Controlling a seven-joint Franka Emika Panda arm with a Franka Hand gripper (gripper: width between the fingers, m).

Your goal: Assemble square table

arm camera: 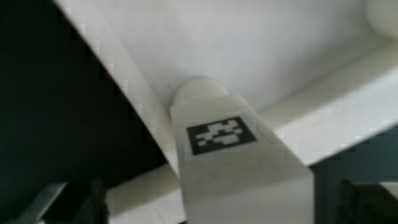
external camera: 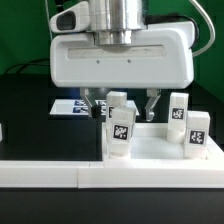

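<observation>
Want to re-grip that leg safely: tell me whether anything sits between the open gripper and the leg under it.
Nothing visible does. The gripper hangs open with its fingers either side of the leg, which stands upright on the square table. Two of the other legs stand off toward the exterior view's right.

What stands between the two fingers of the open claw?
An upright white tagged table leg stands inside the claw, seen in the exterior and wrist views.

Exterior view low, close, frontal, wrist view looking down, both sharing tagged leg
</observation>
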